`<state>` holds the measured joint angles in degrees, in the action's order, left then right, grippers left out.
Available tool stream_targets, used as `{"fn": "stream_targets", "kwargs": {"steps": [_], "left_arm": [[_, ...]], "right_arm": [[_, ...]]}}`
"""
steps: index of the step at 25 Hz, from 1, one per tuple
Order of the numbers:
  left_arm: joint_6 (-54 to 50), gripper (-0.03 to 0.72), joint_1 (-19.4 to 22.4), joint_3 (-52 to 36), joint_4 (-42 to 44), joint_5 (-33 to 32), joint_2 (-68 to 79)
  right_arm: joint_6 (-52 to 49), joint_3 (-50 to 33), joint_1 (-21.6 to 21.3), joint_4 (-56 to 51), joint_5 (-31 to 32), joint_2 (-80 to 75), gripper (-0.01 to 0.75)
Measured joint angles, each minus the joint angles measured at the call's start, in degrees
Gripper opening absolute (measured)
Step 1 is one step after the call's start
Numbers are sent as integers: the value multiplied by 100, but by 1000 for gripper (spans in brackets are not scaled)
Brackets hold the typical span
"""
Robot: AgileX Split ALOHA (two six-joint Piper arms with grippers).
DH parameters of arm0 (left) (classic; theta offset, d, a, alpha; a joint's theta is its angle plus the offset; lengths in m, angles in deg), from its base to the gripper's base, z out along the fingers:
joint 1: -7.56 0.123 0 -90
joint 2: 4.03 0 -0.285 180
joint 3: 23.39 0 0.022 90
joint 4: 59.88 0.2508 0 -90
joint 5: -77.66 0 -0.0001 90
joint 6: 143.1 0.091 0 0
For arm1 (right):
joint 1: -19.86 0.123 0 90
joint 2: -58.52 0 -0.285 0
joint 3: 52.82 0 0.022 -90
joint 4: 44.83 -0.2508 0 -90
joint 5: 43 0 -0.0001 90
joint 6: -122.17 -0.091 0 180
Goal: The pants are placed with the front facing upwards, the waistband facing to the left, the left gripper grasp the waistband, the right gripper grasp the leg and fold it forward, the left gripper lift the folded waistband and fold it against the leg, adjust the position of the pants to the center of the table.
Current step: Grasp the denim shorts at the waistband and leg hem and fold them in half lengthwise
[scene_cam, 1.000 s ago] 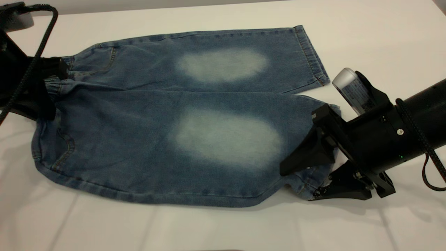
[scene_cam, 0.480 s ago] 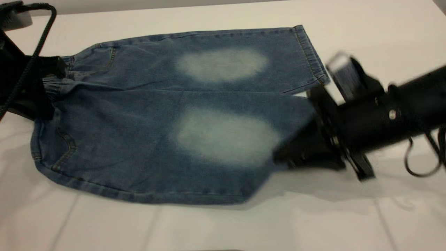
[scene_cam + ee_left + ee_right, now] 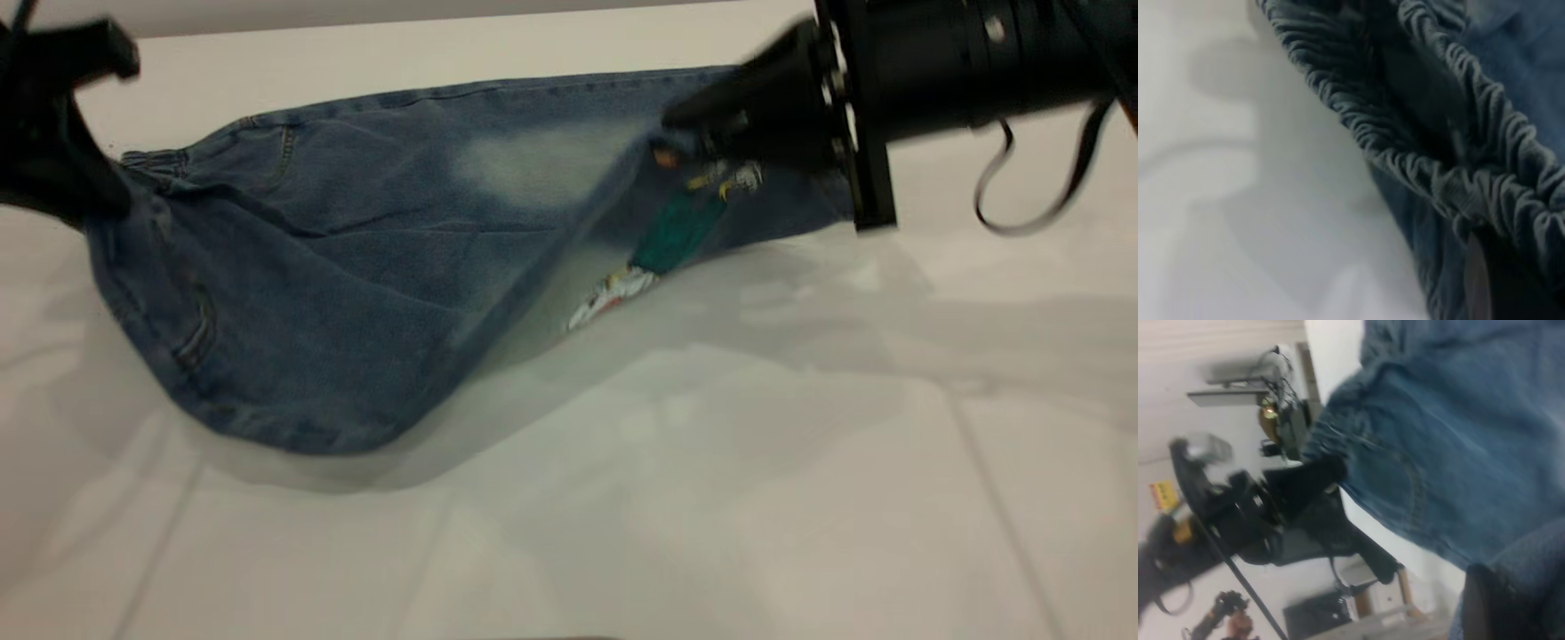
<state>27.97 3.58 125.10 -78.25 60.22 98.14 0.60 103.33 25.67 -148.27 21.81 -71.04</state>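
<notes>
The blue denim pants [image 3: 338, 267] lie across the white table [image 3: 622, 498], with the near half raised off it. At the far left my left gripper [image 3: 98, 191] is shut on the waistband [image 3: 151, 160], whose ruffled elastic [image 3: 1418, 160] fills the left wrist view beside one finger [image 3: 1477, 280]. My right gripper [image 3: 685, 133] is shut on the near leg's hem and holds it up over the far leg. The leg's underside faces the camera and shows a teal and white print [image 3: 676, 227]. In the right wrist view, denim [image 3: 1458, 440] hangs past a finger [image 3: 1478, 607].
The right arm [image 3: 960, 53] and its looped thin cable [image 3: 1031, 187] reach in from the upper right. The left arm [image 3: 1271, 513] appears in the right wrist view, in front of room clutter. Bare white table stretches along the front and right.
The right gripper has swung up and toward the far side, carrying the near leg's hem over the far leg. The left gripper has risen with the waistband. The leg's printed underside has come into view.
</notes>
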Motion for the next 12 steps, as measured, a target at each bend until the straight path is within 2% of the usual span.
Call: {"fn": "stream_targets", "kwargs": {"steps": [4,9,12], "left_arm": [[-357,79,33,170,-566,463,1],[-659,81,54,221,-1380,1531,33],[-680,81,69,223,-1896,1952,250]], "right_arm": [[-689,651,-27,56,-209,0,34],[-1408,1186,-27,56,-1354,-19,34],[-1721,1440,-27,56,-1880,-143,35]]}}
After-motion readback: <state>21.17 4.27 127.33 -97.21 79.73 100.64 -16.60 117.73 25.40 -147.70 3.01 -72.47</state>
